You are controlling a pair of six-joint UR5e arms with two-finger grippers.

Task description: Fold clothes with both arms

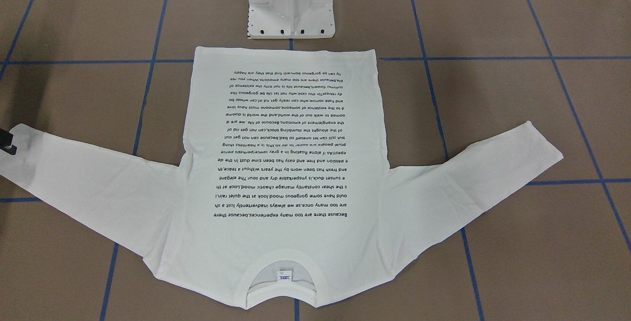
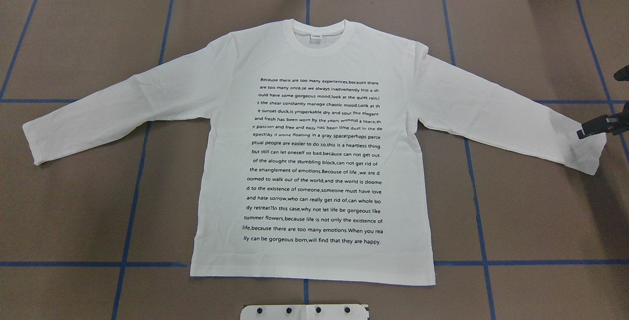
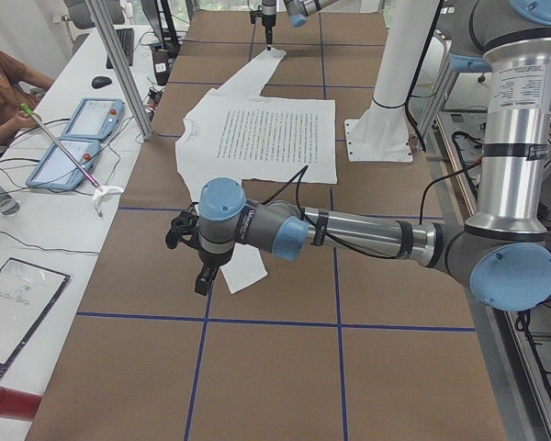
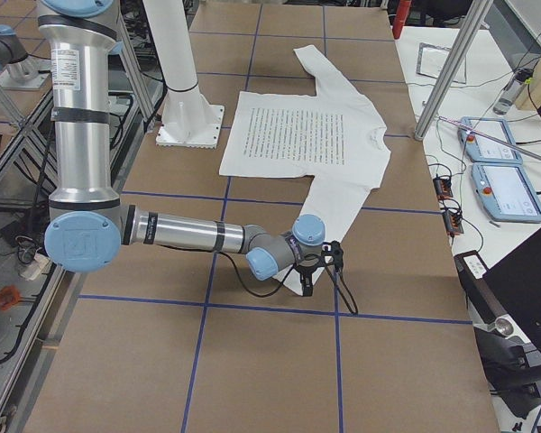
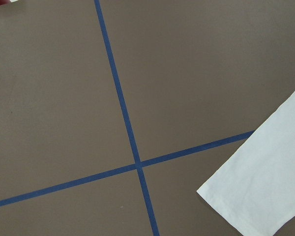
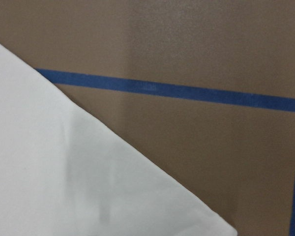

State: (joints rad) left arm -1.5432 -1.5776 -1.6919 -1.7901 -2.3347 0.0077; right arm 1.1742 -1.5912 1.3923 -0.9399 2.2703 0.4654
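Observation:
The white long-sleeved T-shirt (image 2: 314,158) lies flat on the brown table, black text up, both sleeves spread, collar (image 2: 318,35) far from the robot's base. My right gripper (image 2: 598,106) hovers over the right sleeve's cuff (image 2: 587,155), its two black fingers apart, open and empty; it also shows in the exterior right view (image 4: 320,271). My left gripper (image 3: 195,257) shows only in the exterior left view, above the left sleeve's cuff (image 3: 243,271); it is open. The wrist views show only sleeve ends (image 5: 260,187) (image 6: 64,172), no fingers.
The white pedestal base (image 1: 291,10) stands just behind the shirt's hem. Blue tape lines (image 2: 137,162) grid the brown table. Tablets (image 3: 83,138), cables and an aluminium post (image 3: 119,64) line the operators' side, where a person (image 3: 5,92) sits.

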